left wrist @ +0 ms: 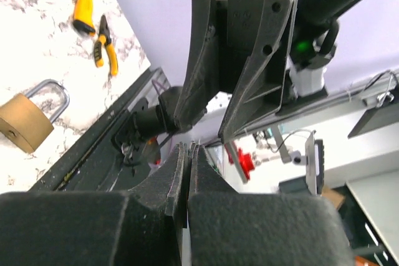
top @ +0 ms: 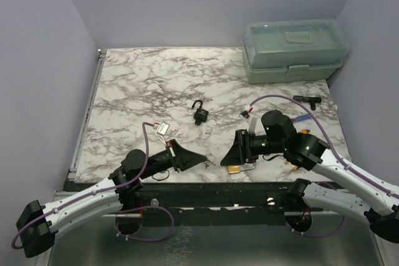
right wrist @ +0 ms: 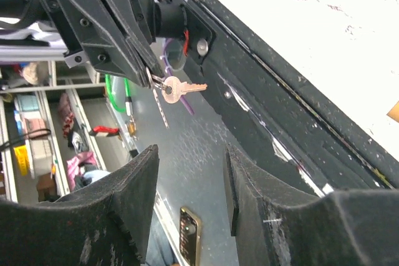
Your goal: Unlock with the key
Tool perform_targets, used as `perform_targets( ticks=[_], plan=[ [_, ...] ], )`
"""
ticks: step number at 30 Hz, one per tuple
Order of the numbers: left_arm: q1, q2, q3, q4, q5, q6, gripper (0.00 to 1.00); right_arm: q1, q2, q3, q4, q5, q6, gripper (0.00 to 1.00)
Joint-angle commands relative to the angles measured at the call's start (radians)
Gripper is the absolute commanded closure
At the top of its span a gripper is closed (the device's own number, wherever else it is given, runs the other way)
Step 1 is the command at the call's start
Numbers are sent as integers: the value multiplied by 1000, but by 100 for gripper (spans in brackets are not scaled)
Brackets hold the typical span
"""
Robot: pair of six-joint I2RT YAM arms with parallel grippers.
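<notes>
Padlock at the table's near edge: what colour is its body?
Brass-gold padlock body; best in left wrist view.

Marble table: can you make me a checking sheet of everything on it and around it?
Surface: white marbled tabletop with dark veins.
Job's things: small metal key pinched in the left gripper; brass padlock lying by the near edge; little black padlock mid-table.
Clutter: pale green plastic toolbox at back right; yellow-handled pliers.
Grippers: left gripper shut on the key; right gripper open, empty.
Cables: purple cables looping along both arms.
Surroundings: plain lilac walls.
</notes>
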Motion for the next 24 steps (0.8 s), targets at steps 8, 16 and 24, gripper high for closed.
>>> perform_targets(
  ticks=[8,16,24],
  plan=[
    [-6,-190,-123,18,-293,-148,100,6,78,-46,358,12,124,52],
    [-5,-208,-138,18,-314,-166,100,12,187,-17,413,27,128,57],
    [-6,-201,-145,18,-331,-160,100,20,239,-6,457,-10,136,72]
  ],
)
